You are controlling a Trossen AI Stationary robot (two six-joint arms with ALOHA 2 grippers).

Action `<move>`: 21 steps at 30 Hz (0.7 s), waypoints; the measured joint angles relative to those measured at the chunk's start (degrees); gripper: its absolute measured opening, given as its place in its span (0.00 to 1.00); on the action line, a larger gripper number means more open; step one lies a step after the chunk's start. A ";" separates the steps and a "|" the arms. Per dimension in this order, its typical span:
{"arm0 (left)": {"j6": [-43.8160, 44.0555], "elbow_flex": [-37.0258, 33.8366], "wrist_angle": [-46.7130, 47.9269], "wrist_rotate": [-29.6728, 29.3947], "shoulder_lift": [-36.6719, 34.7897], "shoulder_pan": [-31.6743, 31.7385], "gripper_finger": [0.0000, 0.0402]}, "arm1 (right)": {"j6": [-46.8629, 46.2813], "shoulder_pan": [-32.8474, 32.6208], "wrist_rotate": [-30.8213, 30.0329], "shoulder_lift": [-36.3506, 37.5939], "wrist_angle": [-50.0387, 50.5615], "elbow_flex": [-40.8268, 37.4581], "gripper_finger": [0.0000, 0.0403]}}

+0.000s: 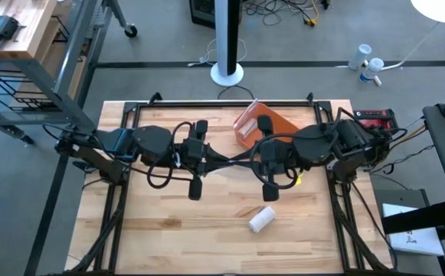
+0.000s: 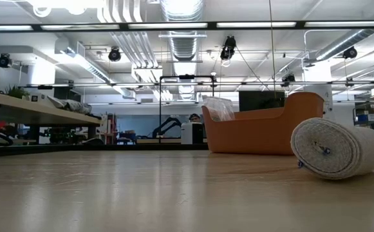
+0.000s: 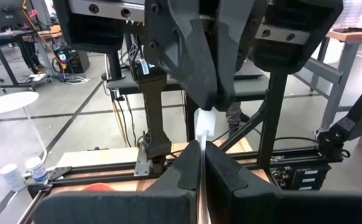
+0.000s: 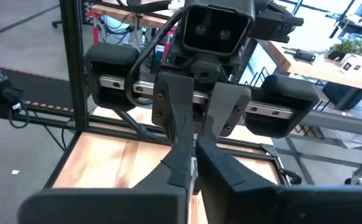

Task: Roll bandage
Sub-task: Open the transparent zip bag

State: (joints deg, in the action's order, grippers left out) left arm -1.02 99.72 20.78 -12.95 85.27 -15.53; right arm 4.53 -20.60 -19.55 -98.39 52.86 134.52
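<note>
A rolled white bandage [image 1: 262, 220] lies on its side on the wooden table, near the front right of centre; the low view shows its spiral end [image 2: 338, 147]. Well above the table my left gripper [image 1: 224, 159] and right gripper [image 1: 237, 160] meet tip to tip, both pointing about level. Between them is a small white strip [image 3: 204, 124]. Both grippers are shut on it. The low view shows neither gripper. My left gripper [image 3: 201, 171] pinches the white strip's near part [image 3: 202, 149] between its two fingers, seen edge-on as a thin line. The fingers come about level from the table's left, and the strip is clear of the table. My right gripper [image 4: 194, 168] meets the strip's other end [image 3: 205, 115] with its fingertips [image 3: 217, 93], coming from the table's right and slanting slightly down. How far the strip reaches between them is hidden by the fingers.
An orange bin [image 1: 260, 126] with a clear bag in it stands at the far middle of the table, behind the grippers [image 2: 264, 132]. Black frame rails [image 1: 222, 105] run along the table's far edge and sides. Bare wood lies to the front left.
</note>
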 joint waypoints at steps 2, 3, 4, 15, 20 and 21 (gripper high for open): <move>0.00 0.00 0.08 0.00 -0.02 0.00 0.00 | 0.03 0.00 0.00 0.00 0.02 0.00 0.01; 0.00 0.00 0.00 0.01 -0.02 -0.03 0.00 | 0.03 0.00 0.00 0.00 0.08 0.00 0.01; 0.00 0.00 -0.02 0.01 -0.02 -0.07 0.00 | 0.00 0.00 0.00 0.02 0.09 0.00 0.01; -0.02 -0.15 -1.16 0.53 -0.02 -0.57 0.00 | -2.53 0.11 -0.09 -1.20 -0.28 -0.04 0.05; 0.02 -0.15 -1.68 0.94 -0.02 -0.87 0.00 | -3.16 0.09 -2.71 -1.42 -1.27 0.28 0.09; 0.02 -0.15 -1.99 0.94 -0.02 -0.97 0.00 | -3.17 0.09 -2.83 -1.39 -1.24 0.44 0.10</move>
State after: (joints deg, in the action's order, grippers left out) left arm -0.99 99.57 18.79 -12.01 85.25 -16.50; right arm 1.36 -20.51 -22.39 -99.78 51.62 134.96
